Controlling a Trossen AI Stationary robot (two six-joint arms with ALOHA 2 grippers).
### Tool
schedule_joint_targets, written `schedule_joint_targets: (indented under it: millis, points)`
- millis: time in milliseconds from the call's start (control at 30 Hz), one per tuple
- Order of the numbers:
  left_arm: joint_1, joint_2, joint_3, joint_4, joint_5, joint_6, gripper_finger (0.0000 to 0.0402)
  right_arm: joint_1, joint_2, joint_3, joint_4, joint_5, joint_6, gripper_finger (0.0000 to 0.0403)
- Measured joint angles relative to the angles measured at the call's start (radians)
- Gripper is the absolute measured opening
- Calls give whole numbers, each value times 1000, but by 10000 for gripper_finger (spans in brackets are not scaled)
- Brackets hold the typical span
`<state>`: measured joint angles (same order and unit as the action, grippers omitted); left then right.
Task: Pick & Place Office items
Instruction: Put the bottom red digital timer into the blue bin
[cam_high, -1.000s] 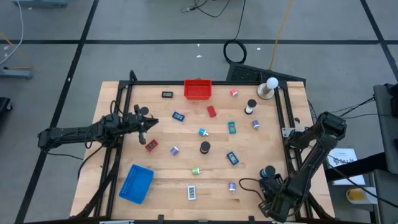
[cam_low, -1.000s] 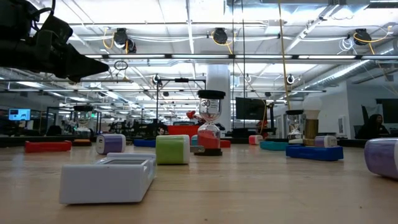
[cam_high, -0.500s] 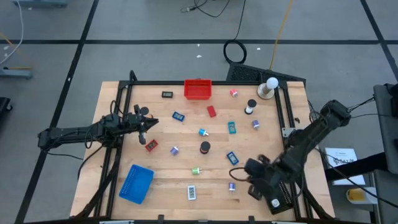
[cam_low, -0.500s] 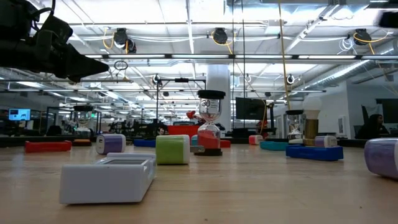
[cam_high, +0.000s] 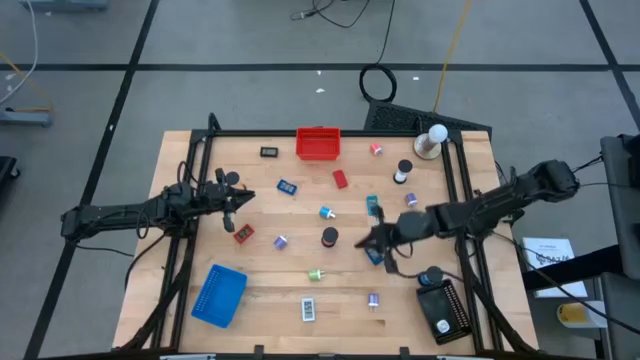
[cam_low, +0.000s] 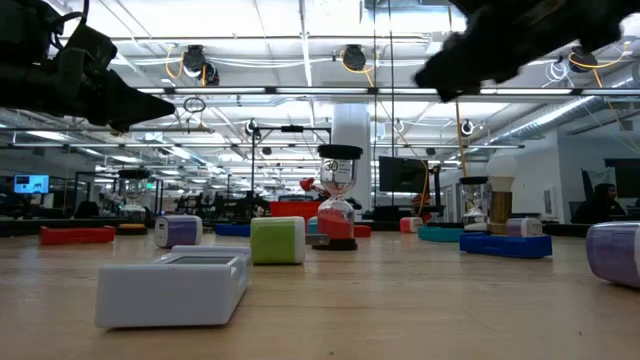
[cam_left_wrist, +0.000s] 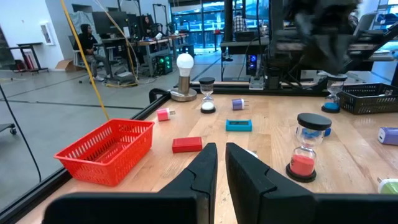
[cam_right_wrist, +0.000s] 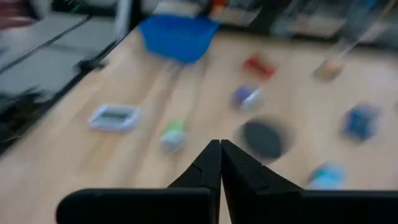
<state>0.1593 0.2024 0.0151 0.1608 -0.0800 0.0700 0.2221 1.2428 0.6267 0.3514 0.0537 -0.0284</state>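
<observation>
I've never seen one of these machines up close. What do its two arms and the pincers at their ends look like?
Both arms are dark, nearly black, built from slim jointed segments with thin black cables along them. The left gripper ends in two flat, matte black fingers that taper to blunt tips. The right gripper has the same pair of dark wedge-shaped fingers. No markings or labels show on either one.

right arm swung way out from near-right corner of counter (cam_high: 200, 160), now stretched across toward middle. right gripper (cam_high: 368, 240) hangs just beside blue block (cam_high: 375, 255), fingers gone from spread to pressed together. black tray (cam_high: 441, 311) uncovered now. arm also popped into low view, top right.
</observation>
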Motion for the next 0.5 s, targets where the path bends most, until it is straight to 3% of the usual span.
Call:
schedule_joint_targets:
  millis: [167,333,500]
  points:
    - [0,0,0,0,0,0,42,-153,-1,-45,258,0,-116,4]
    - [0,0,0,10,0,-4,42,-262,-1,-46,279,-2,-125,2]
    - [0,0,0,43,-5,-161,42,-328,0,-46,238,-3,-157,1]
